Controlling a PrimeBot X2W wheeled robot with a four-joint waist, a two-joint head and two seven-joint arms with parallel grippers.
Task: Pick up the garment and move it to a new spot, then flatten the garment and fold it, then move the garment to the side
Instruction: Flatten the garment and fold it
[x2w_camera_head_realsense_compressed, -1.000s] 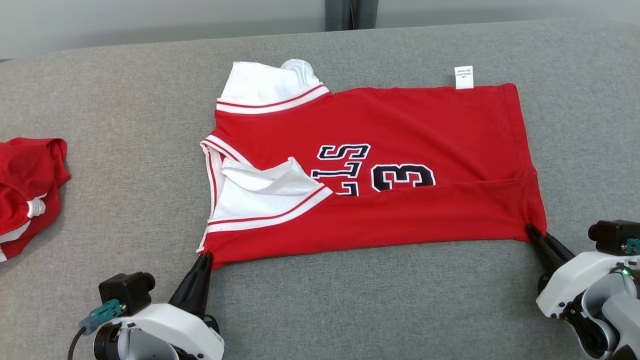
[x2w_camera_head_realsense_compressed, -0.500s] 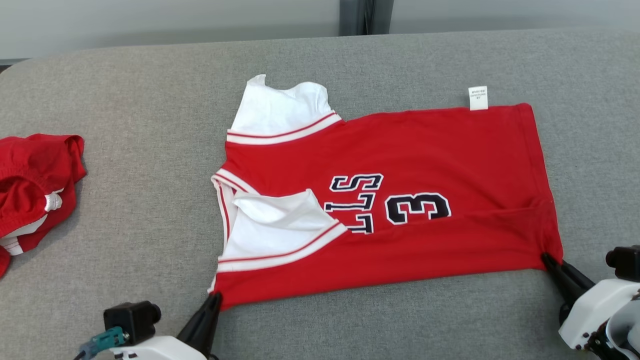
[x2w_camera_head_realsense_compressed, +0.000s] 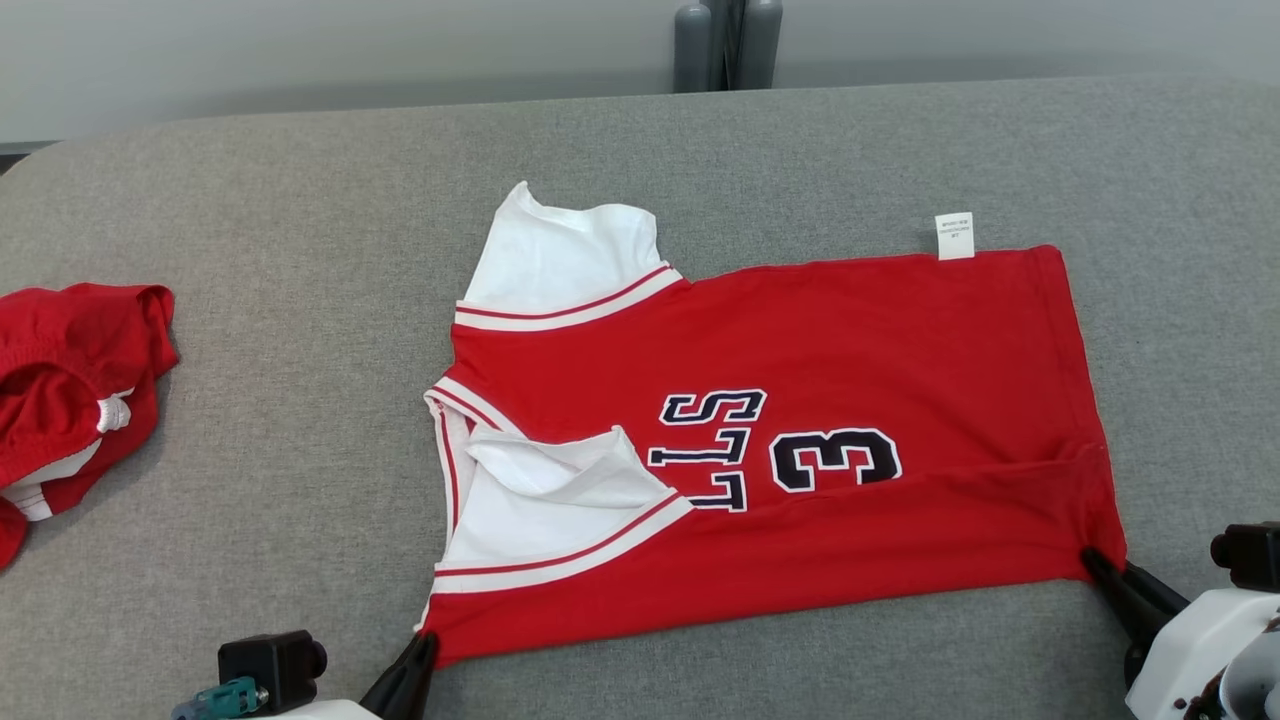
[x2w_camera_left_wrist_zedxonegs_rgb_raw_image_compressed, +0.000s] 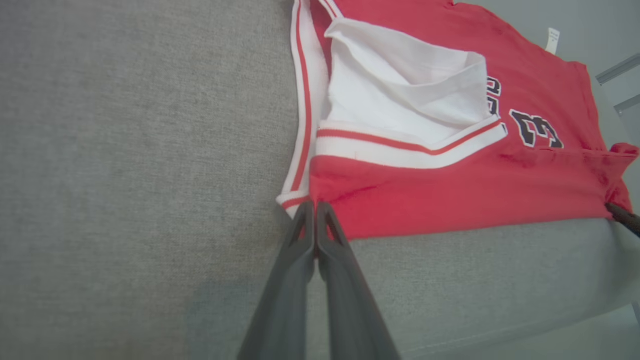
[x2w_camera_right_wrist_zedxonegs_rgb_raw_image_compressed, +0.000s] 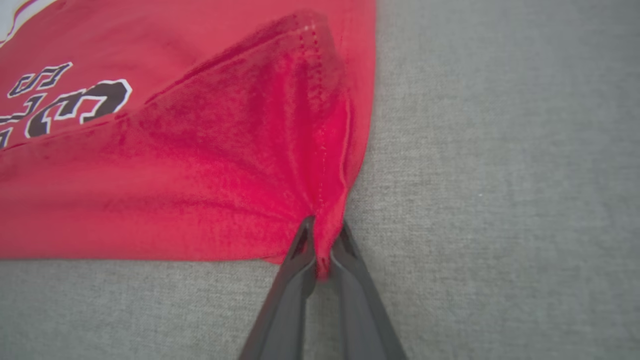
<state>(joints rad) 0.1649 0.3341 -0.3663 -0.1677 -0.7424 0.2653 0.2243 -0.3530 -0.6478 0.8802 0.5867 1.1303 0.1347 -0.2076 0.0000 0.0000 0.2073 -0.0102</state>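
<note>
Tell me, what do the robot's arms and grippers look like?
The left gripper and right gripper each have two long, dark, pointed fingers. Behind them are smooth white wrist shells, each carrying a small black box. A teal plug sticks from the left one.

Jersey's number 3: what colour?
The number 3 is black, outlined white, on the red jersey; head view shows it best.

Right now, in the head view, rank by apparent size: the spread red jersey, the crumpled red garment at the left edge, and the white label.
1. red jersey, largest by far.
2. crumpled red garment, though the frame edge cuts it off.
3. white label, smallest.
</note>
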